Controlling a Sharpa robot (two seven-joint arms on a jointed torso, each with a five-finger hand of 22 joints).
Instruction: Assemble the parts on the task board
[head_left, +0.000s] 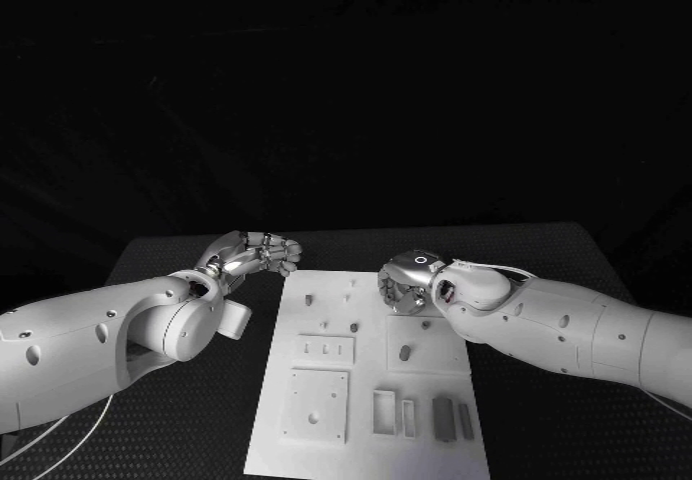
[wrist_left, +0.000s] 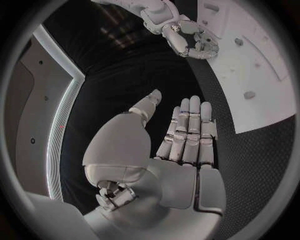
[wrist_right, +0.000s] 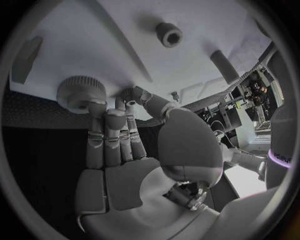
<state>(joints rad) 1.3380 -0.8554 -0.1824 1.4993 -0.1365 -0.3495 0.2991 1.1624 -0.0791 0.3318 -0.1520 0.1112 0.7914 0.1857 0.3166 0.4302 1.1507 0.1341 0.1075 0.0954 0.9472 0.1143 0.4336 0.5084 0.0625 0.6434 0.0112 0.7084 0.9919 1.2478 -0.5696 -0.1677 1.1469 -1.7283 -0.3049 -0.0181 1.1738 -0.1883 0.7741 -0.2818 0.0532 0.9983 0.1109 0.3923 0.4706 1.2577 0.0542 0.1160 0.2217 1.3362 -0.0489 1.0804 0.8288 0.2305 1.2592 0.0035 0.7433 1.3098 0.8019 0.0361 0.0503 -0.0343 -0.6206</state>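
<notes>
Nearest the head camera, the task board is a flat white rectangular plate with a matte face, lying lengthwise in the middle of the tabletop, whose black surface carries a fine woven texture. Raised white blocks sit on the board's near half: a square plate with small holes, a smaller plate with three slots, and another square block with a grey peg on it. Narrow rectangular pockets lie in a row toward the near right corner; two of them hold dark grey bars. Small grey parts stand as short pegs on the board's far half, too small to tell their exact form.

Left hand, silver with segmented fingers and a smooth white wrist shell, hovers over the bare tabletop just beside the board's far left edge. In the left wrist view its fingers lie straight and side by side, thumb apart, holding nothing.

Right hand is over the board's far right area, fingers pointing down. In the right wrist view its fingertips touch a round grey part with a ribbed rim at the board's edge; whether it is gripped or only touched cannot be told. A hex-socket part and a grey cylinder lie beyond on the board.
</notes>
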